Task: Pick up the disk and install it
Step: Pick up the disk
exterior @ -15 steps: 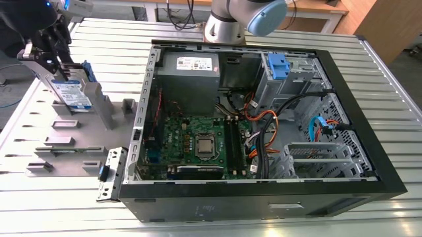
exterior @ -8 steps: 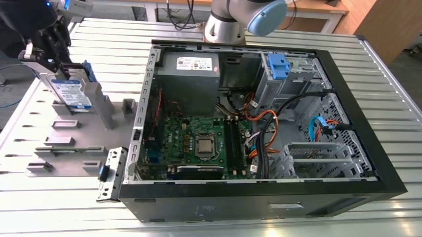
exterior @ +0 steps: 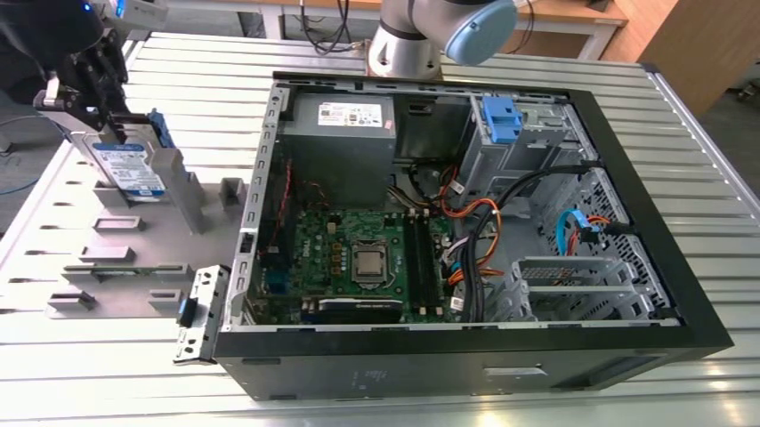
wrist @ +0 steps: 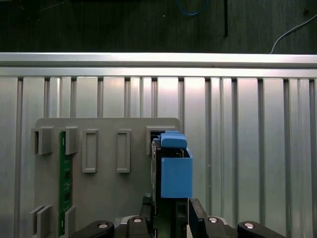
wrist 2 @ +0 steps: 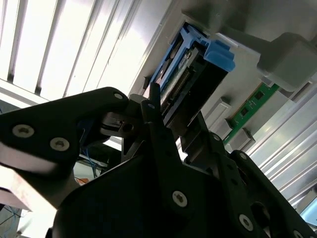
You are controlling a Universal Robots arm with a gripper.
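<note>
One gripper (exterior: 117, 120) is clamping the disk (exterior: 128, 173) — its jaws are pressing narrowly against both flat faces. The disk is standing upright on edge in a slot at the far corner of the grey holder plate (exterior: 155, 253) — near the table's (exterior: 119, 382) edge on the exterior view's left, apart from the open computer case (exterior: 475, 378).

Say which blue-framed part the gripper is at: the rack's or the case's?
The labelled disk standing on the grey rack, right below the gripper; the bracket in the case is far off, unlabelled.
</note>
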